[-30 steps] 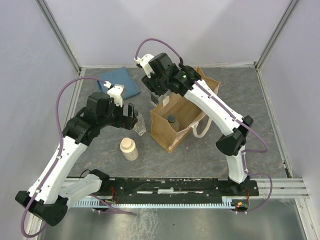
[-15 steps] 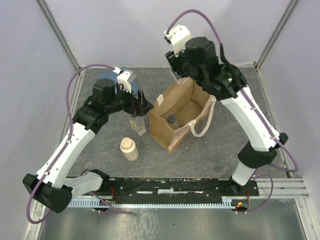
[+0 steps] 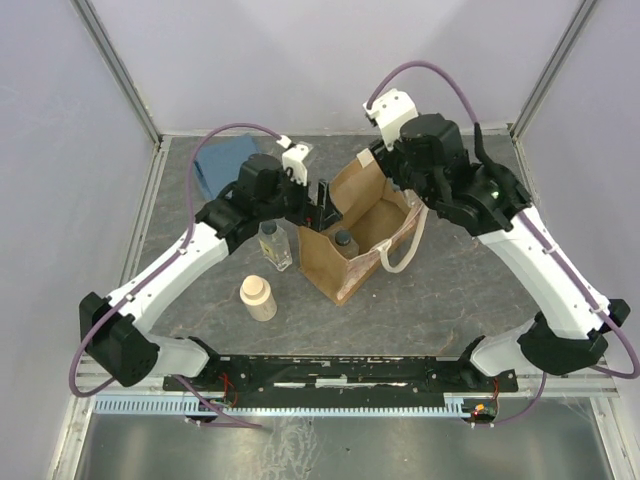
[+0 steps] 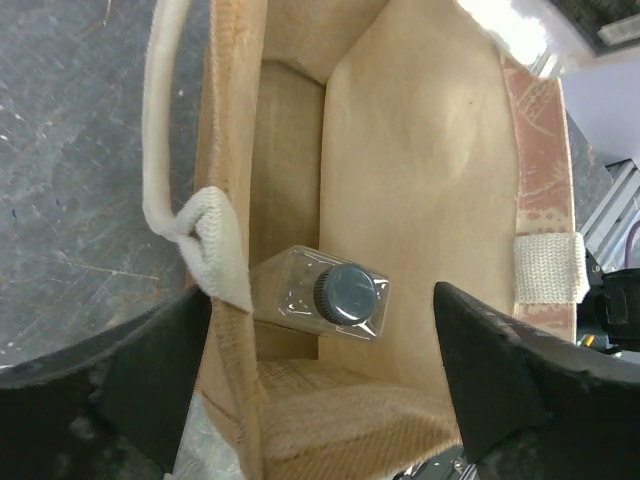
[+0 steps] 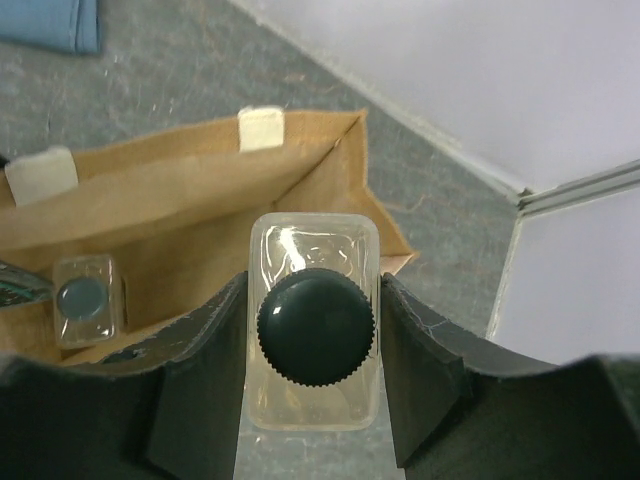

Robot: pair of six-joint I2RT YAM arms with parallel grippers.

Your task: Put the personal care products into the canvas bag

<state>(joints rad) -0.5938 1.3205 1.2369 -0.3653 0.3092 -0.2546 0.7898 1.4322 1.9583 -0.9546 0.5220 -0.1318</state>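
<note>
The tan canvas bag (image 3: pixel 372 222) stands open at mid-table, one clear square bottle (image 3: pixel 343 240) with a dark cap inside it; this bottle also shows in the left wrist view (image 4: pixel 330 295). My right gripper (image 5: pixel 315 340) is shut on a second clear bottle (image 5: pixel 313 270) and holds it above the bag's (image 5: pixel 200 190) far end (image 3: pixel 385 168). My left gripper (image 4: pixel 320 380) is open and empty, its fingers straddling the bag's left rim (image 3: pixel 325 205). A third clear bottle (image 3: pixel 275 245) and the cream bottle (image 3: pixel 258 297) stand on the table left of the bag.
The folded blue cloth (image 3: pixel 222 160) lies at the back left. The bag's off-white handle (image 3: pixel 405 245) hangs over its right side. Metal frame posts and grey walls enclose the table at back and sides.
My left gripper has moved right from the clear bottle on the table to the bag's left rim. My right gripper has lifted and swung right, to above the bag's far end.
</note>
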